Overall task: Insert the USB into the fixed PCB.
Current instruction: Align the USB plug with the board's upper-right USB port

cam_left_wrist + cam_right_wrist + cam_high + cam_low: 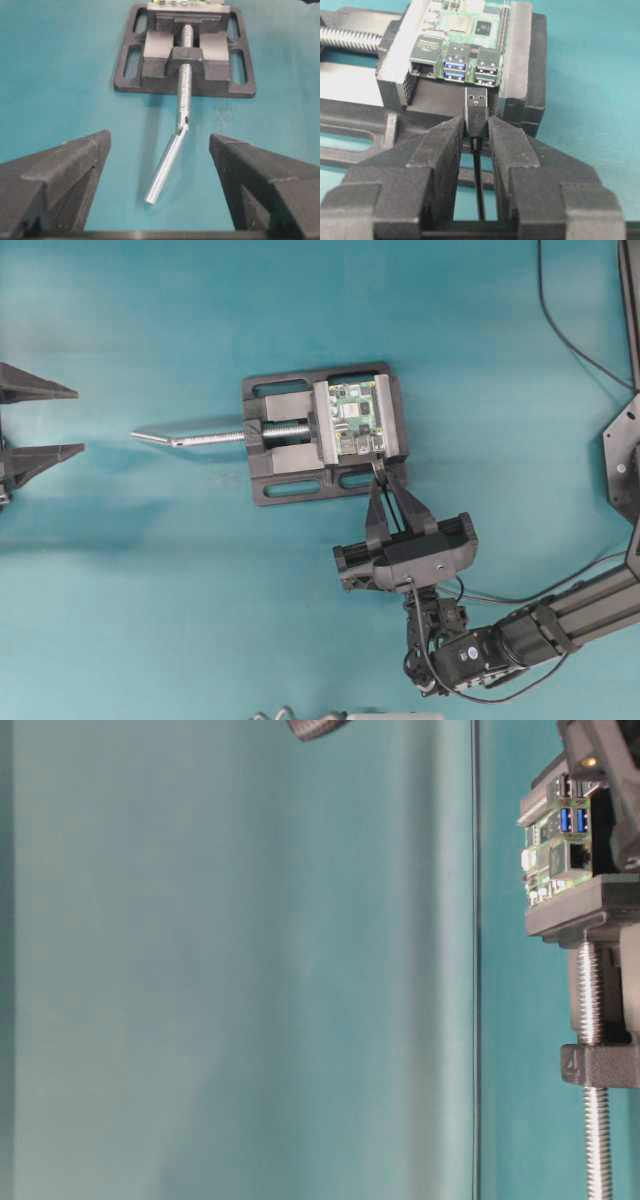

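Ridged black end effector (477, 131) — metal-tipped USB (476, 114)

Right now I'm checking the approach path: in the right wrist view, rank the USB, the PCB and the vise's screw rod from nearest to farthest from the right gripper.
1. The USB, pinched in the right gripper, at centre.
2. The PCB, just beyond the plug's tip, clamped in the vise.
3. The screw rod, far upper left.

— How's my light?
— Bright and even from above; soft shadows under the vise (325, 435) and screw rod (183, 82), which glints.
— Focus?
— My right fingers (440, 165) blur close up; the table-level view looks hazy, turned sideways.
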Controlling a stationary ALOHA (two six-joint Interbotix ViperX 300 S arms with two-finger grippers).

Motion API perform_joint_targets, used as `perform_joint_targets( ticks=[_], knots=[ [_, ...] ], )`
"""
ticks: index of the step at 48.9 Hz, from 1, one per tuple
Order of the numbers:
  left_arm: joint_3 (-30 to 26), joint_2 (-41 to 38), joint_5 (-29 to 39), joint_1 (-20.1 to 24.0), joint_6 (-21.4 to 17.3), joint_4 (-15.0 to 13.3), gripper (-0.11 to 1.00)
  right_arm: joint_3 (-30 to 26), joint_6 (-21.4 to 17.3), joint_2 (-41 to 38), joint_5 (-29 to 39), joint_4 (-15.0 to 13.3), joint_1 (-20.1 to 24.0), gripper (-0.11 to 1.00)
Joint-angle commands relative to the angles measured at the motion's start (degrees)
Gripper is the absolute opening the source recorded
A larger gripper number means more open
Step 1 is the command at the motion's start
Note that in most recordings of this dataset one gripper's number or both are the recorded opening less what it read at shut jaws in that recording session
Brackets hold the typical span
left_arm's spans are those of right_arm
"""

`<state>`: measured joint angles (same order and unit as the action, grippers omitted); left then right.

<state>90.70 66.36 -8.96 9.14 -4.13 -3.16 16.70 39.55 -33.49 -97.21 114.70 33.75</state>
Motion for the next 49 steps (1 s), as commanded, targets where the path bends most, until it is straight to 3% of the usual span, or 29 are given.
perform_joint_targets(
  ticks=[1, 49],
  knots=[
    [-0.7, -0.7, -0.5, 0.1, -0.1, 0.1, 0.96, -0.6, 0.3, 1.5, -0.7, 0.2, -0.4, 0.21],
    [-0.7, -0.7, -0.4, 0.1, -0.1, 0.1, 0.96, -0.4, 1.5, 3.5, -1.5, -0.1, -1.8, 0.21]
  ],
)
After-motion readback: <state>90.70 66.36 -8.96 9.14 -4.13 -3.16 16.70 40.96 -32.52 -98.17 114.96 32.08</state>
